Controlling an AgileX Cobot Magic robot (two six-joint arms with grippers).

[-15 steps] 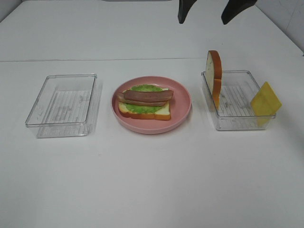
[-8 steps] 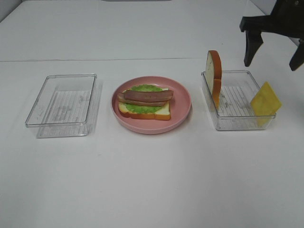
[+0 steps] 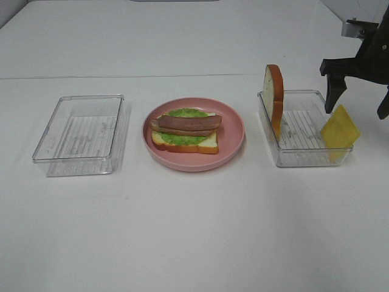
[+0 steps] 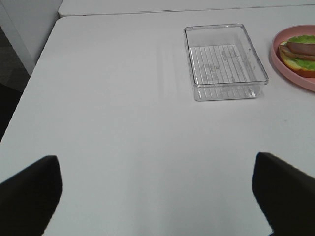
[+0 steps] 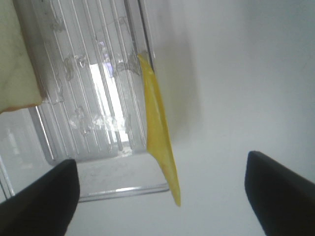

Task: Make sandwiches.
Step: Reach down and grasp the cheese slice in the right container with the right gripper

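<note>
A partial sandwich (image 3: 185, 131) lies on the round pink plate (image 3: 234, 131): a bread slice, green lettuce and bacon strips on top. It also shows at the edge of the left wrist view (image 4: 299, 51). A second bread slice (image 3: 275, 97) stands upright at the near-plate end of the right clear tray (image 3: 304, 155). A yellow cheese square (image 3: 339, 129) leans on that tray's far end. My right gripper (image 3: 358, 100) is open and hangs just above the cheese (image 5: 160, 132), one finger on each side, not touching. My left gripper (image 4: 157, 194) is open and empty over bare table.
An empty clear tray (image 3: 82, 134) sits left of the plate and also shows in the left wrist view (image 4: 224, 61). The white table's left edge (image 4: 29, 83) is near the left gripper. The right tray's ribbed floor (image 5: 88, 98) is bare between bread and cheese.
My right gripper has swung from the top centre to the right and come down over the cheese. The food, plate and trays have not moved.
</note>
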